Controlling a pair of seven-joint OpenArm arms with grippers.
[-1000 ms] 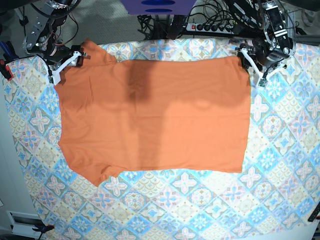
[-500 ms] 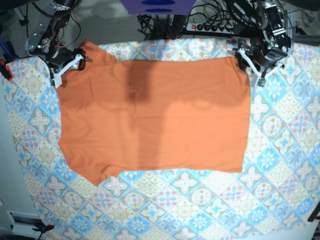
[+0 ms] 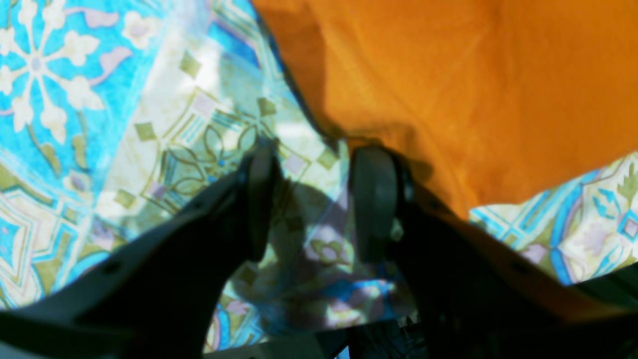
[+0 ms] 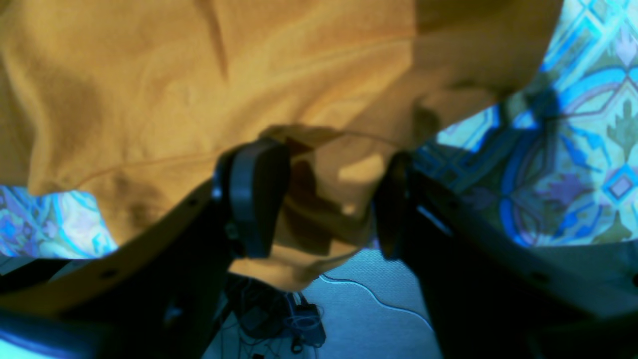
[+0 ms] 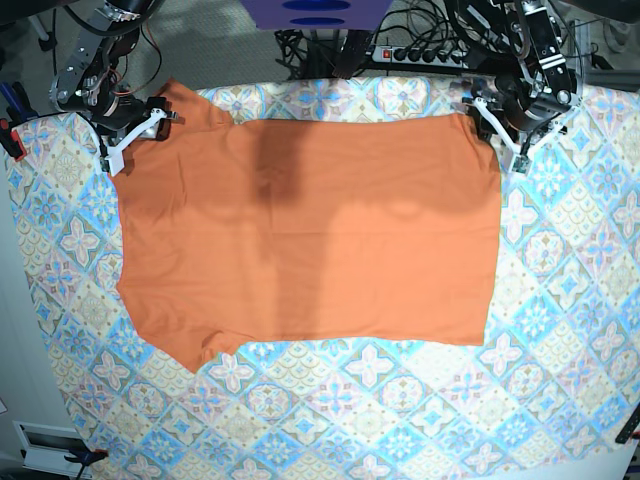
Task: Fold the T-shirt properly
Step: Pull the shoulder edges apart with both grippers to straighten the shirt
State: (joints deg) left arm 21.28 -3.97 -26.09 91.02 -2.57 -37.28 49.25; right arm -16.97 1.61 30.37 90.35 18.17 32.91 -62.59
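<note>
Base view: the desk is covered by a blue-pink-cream tile-patterned cloth (image 5: 560, 300), and grey floor with a power strip (image 5: 425, 52) and tangled cables is seen past the far edge. An orange T-shirt (image 5: 310, 230) is spread flat across the cloth, with a dark shadow band cast near the top middle. The left claw (image 3: 311, 199) is parked just beside the shirt's corner, jaws apart with only cloth between them. The right claw (image 4: 324, 194) is spread wide around a bunched sleeve edge, nothing pinched.
</note>
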